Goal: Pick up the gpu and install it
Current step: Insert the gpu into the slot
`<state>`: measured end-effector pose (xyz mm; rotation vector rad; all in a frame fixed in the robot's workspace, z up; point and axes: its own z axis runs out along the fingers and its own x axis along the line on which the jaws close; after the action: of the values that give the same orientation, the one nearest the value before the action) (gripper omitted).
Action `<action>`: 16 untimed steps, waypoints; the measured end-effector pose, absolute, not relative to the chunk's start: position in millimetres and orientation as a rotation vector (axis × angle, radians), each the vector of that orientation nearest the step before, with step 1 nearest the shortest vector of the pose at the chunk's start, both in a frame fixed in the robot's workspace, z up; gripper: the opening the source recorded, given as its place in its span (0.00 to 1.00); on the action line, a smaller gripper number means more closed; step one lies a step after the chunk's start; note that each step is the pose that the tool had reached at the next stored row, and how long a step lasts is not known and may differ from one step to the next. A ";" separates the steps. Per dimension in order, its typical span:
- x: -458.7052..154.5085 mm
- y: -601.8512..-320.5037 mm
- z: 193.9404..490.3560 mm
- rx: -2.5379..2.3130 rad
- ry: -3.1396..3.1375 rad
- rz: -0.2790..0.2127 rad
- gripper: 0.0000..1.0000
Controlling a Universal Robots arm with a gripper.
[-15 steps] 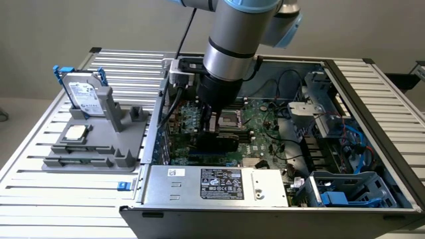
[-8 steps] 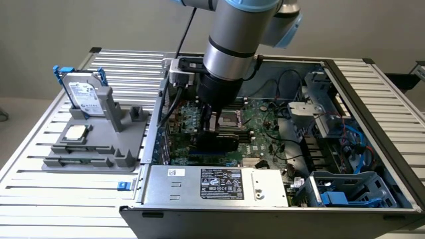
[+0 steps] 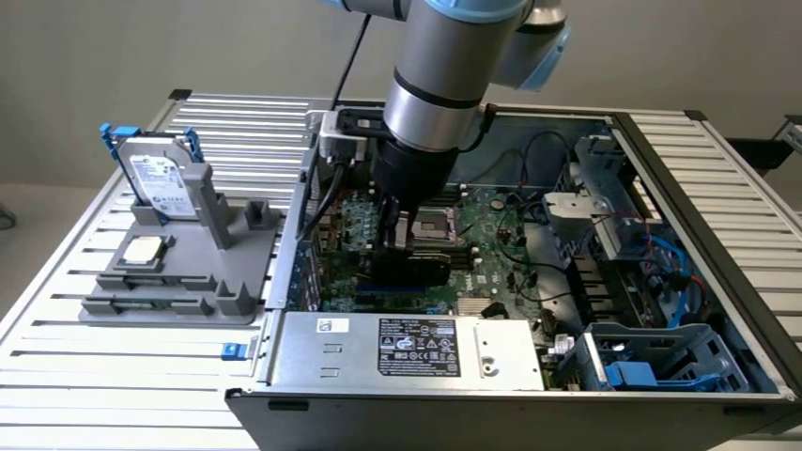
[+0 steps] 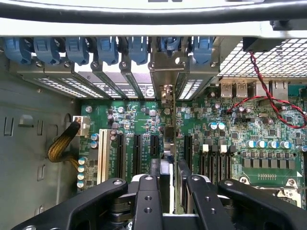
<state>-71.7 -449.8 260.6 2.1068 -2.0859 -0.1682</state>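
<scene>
Gripper [image 4: 165, 191] clamped on the gpu [image 4: 165, 165], fingers [image 4: 146, 196] pinching the thin card edge-on, card upright and low over the motherboard [image 4: 144, 120] inside the open computer case [image 3: 701, 188]. In the exterior view the arm [image 3: 457, 75] reaches straight down into the case middle, the card [image 3: 408, 268] hanging dark under the gripper just above the board. Progress: pick-up done, card carried into the case and lined up with the row of expansion slots [image 4: 136, 151], its metal bracket [image 4: 165, 79] near the rear slot openings under the blue clips [image 4: 108, 48]; whether the card edge is already in a slot, cannot tell, so seating looks unfinished. Containers: case holds the motherboard, a power supply box [image 3: 408, 348] along its near edge, blue drive cage [image 3: 652, 352] at the near corner on the exterior view's right, cables. Grey parts holder [image 3: 176, 272] on the tabletop beside the case, on the exterior view's left, holds an upright hard drive [image 3: 163, 183] with blue frame and a flat square processor chip [image 3: 142, 249].
</scene>
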 end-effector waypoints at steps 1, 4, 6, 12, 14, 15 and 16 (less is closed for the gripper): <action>-71.7 -449.8 260.4 2.107 -2.086 -0.168 0.26; -71.7 -449.8 259.5 2.107 -2.086 -0.168 0.26; -71.6 -449.8 258.8 2.107 -2.086 -0.168 0.26; -70.9 -449.8 257.5 2.107 -2.086 -0.168 0.26; -70.6 -449.8 257.1 2.107 -2.086 -0.168 0.26; -70.5 -449.8 257.0 2.107 -2.086 -0.168 0.26; -70.4 -449.8 256.8 2.107 -2.086 -0.168 0.26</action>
<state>-70.4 -449.8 256.8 2.1066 -2.0859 -0.1681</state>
